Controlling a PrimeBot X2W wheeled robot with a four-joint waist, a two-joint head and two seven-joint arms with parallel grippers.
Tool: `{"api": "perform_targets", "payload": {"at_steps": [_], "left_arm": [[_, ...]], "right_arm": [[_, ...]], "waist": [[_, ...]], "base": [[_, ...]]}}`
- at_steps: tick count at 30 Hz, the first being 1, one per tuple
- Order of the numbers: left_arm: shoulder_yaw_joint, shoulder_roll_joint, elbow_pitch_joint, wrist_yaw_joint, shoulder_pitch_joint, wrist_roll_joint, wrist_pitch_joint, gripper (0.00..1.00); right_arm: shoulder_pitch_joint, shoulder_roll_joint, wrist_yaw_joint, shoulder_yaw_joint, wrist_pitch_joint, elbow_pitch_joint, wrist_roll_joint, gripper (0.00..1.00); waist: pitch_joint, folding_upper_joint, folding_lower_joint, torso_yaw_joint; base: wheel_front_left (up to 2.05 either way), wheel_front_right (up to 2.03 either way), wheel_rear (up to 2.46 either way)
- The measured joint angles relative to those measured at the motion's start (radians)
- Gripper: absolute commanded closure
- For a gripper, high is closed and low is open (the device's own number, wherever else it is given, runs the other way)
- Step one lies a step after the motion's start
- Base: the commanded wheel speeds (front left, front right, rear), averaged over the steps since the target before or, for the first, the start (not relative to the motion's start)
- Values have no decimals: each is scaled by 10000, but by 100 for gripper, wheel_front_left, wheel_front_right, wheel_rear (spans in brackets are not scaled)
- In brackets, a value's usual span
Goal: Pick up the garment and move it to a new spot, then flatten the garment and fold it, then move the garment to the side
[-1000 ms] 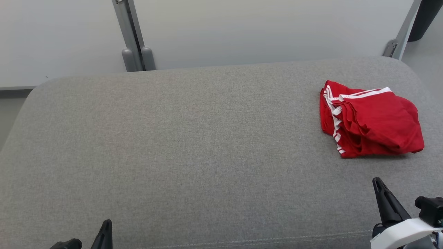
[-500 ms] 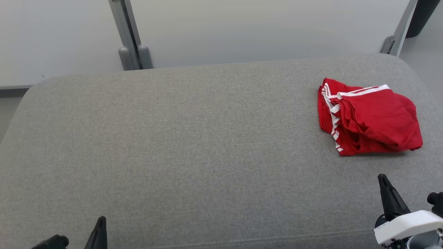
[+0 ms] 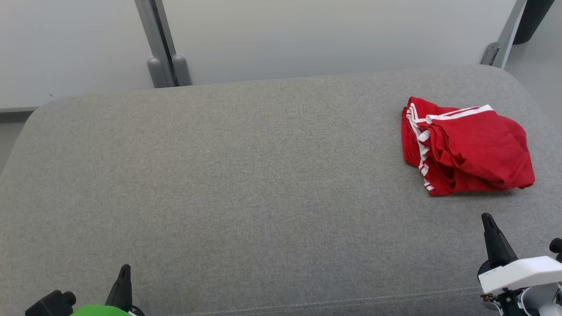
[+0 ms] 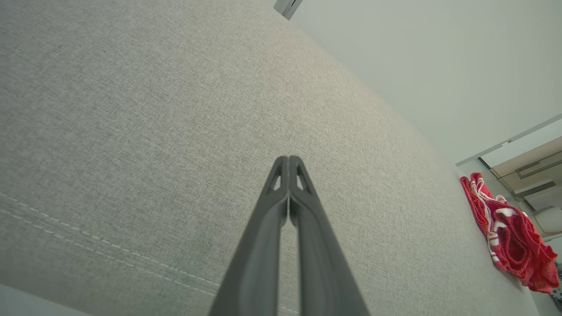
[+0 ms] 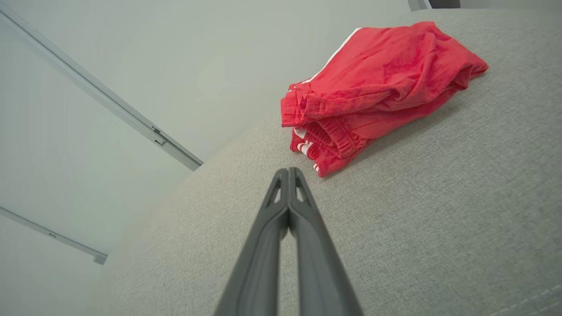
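Both claws have crept slightly forward. The left claw (image 4: 288,159) and right claw (image 5: 288,171) are clenched and empty. The red shorts (image 3: 465,147) lie roughly folded at the far right of the grey upholstered worktop (image 3: 263,175), near the right claw. The task looks either finished or not begun.

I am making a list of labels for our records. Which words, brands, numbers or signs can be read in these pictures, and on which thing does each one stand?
No text can be read.
red shorts: white stripes, no lettering or logo visible.
white wrist cover of the right arm: tiny dark marks, too small to read.
grey cushion: plain fabric, no label visible.
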Motion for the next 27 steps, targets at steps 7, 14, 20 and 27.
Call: {"api": "perform_targets", "payload": {"at_steps": [7,14,20,27], "left_arm": [[173,-86,29,-88,-167,-796,261,100],[376,-132,63,-176,-343,-1526,522,100],[546,-232,98,-205,-497,-2161,698,100],[732,-316,128,-276,-678,-2872,980,100]], "right_arm": [[-196,167,40,-163,232,84,872,100],[-384,288,46,-372,495,167,1724,100],[-559,437,121,-514,692,255,2437,100],[-734,566,130,-717,961,334,3313,100]], "waist": [[34,-1,0,-32],[68,0,0,-64],[97,-1,1,-91],[130,0,1,-123]], "base": [[0,0,0],[0,0,0],[0,0,0],[0,0,0]]}}
